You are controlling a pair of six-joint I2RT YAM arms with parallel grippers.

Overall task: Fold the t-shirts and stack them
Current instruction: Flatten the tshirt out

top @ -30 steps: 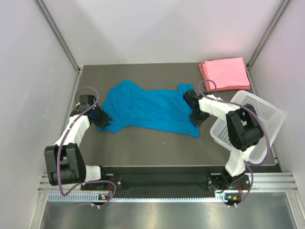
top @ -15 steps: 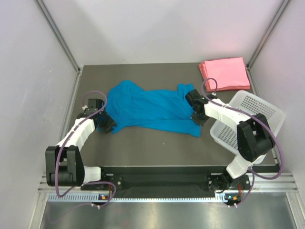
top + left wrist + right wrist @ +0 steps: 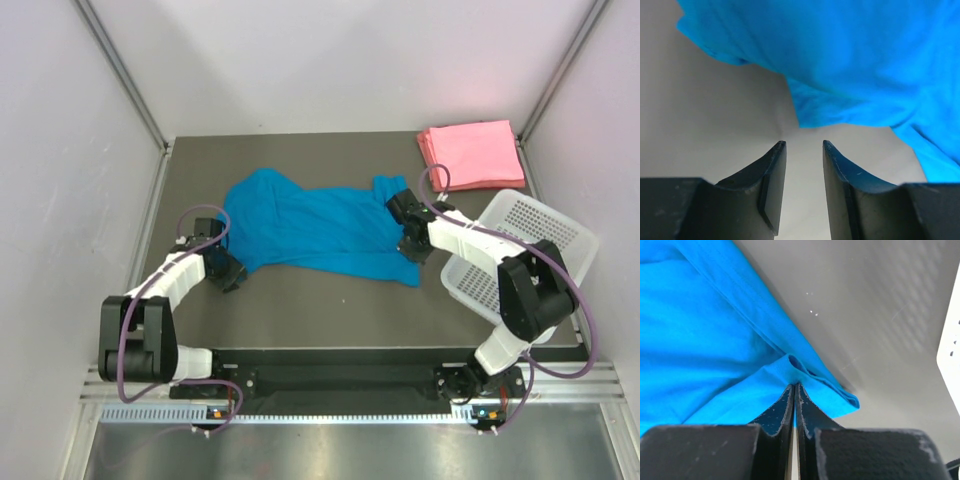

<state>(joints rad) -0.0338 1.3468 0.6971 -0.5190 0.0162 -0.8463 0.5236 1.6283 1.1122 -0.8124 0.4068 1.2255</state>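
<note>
Blue t-shirt [image 3: 300,225], unfolded: left tool [image 3: 803,144] has backed off the hem, which lies just ahead of it.
Left tool narrowly parted, empty; right tool [image 3: 794,386] pinched on cloth; a regrasp likely comes next.

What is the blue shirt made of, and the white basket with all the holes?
The crumpled bright blue t-shirt looks like soft matte cloth: it wrinkles and folds. The white perforated basket looks like hard plastic, probably: smooth stiff walls with neat rows of holes.

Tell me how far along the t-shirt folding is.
Done: pink t-shirts lie folded and stacked at the far right corner. In hand: right gripper is shut on the hem of the blue t-shirt; left gripper is open, empty, just short of it. Left: fold the blue one, stack it.
</note>
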